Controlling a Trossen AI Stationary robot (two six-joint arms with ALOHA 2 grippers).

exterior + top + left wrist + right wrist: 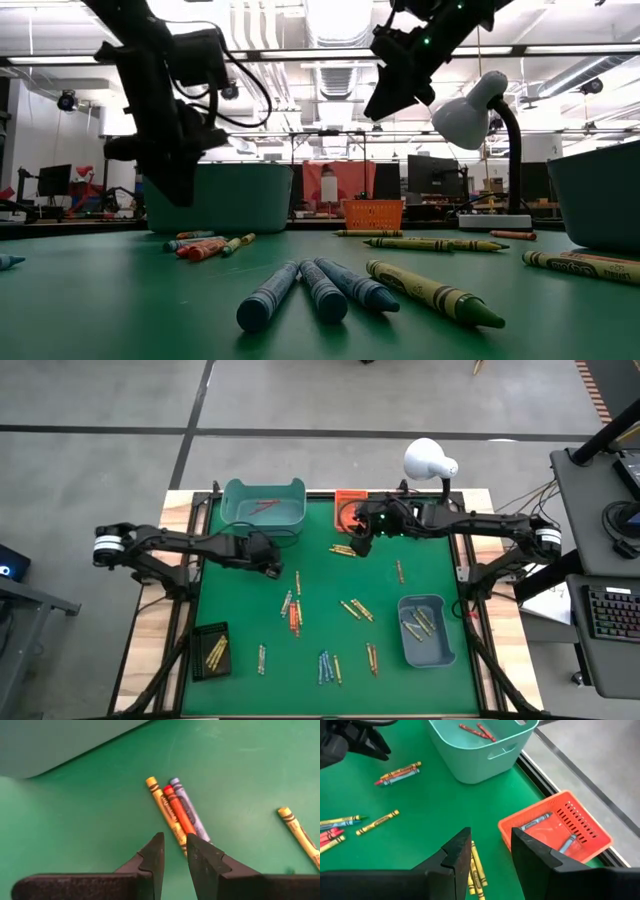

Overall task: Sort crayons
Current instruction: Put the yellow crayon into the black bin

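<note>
- A robotics lab or workshop: exposed white ceiling ducts and pipes [330,20] run across the top of the low view.
- Dark computer monitors [430,175] line benches at centre.
- A black keyboard [612,615] sits at the high view's right edge.

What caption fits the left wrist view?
Left tool, open and empty, above yellow, red and blue crayons on the green mat.

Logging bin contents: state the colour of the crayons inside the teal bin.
Red crayons in the teal bin, clearest in the right wrist view.
</note>
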